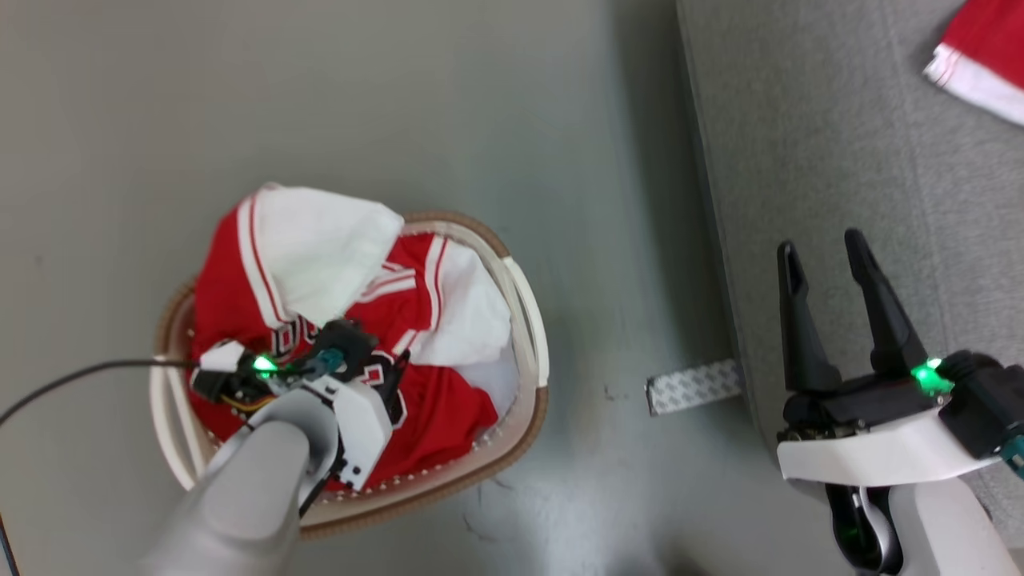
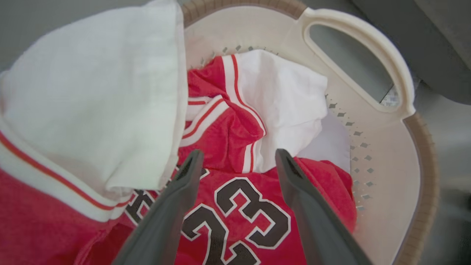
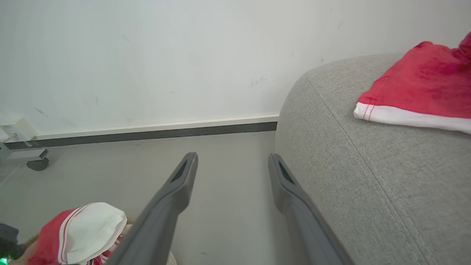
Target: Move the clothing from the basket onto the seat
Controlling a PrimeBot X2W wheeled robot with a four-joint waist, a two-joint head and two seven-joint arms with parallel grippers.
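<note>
The basket [image 1: 530, 336] stands on the floor at lower left, heaped with the red-and-white clothing [image 1: 432, 320]. My left gripper [image 1: 370, 364] points down into it, its fingertips hidden under the wrist. In the left wrist view that gripper [image 2: 237, 154] is open just above a red jersey numbered 23 [image 2: 239, 209], with nothing between the fingers. My right gripper [image 1: 822, 244] is open and empty over the edge of the grey seat [image 1: 800, 120]. A red garment with white trim [image 1: 980, 56] lies on the seat, and the right wrist view shows this garment [image 3: 423, 84] beyond the open right gripper [image 3: 232, 157].
Bare grey floor [image 1: 624, 240] separates the basket from the seat. A pale patterned strip [image 1: 692, 386] lies on the floor at the seat's base. A black cable [image 1: 80, 376] runs left from my left wrist. A white wall with a baseboard [image 3: 147, 132] and a caster [image 3: 36, 163] stand beyond.
</note>
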